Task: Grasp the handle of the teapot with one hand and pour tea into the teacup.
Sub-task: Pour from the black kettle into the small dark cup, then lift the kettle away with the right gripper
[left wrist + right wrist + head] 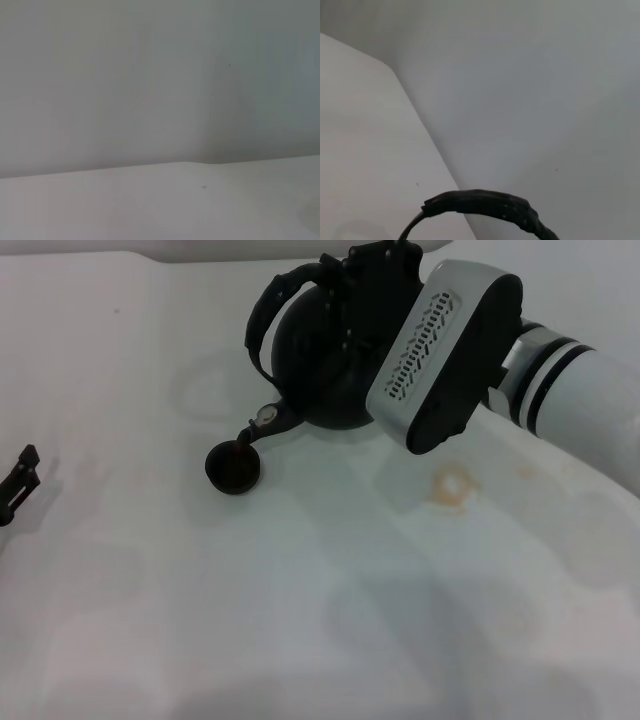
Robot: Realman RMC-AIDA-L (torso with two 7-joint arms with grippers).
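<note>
Teapot [315, 360], black and round-bodied, sits at the far side of the white table [330, 620], tipped toward the robot's left so that its short spout [258, 428] hangs directly over the teacup [233, 466]. That tilt brings the spout mouth over the rim of the small black cup, which stands on the table just beside and below the pot; this appears to be the pouring step, though no stream of tea can be made out. The handle [268, 315] arches off the upper left of the body, and the right wrist view shows a section of the same ribbed black hoop [480, 202] close to the camera, consistent with a grip on it. The right gripper [375, 285] reaches in from the right and sits against the top of the pot, its silver wrist housing [445, 355] covering part of the body; its fingers, set among black parts, are nearly closed. The left gripper [20, 480] is parked at the left edge of the table, well apart from the work, with only a dark tip in view and its opening not readable.
</note>
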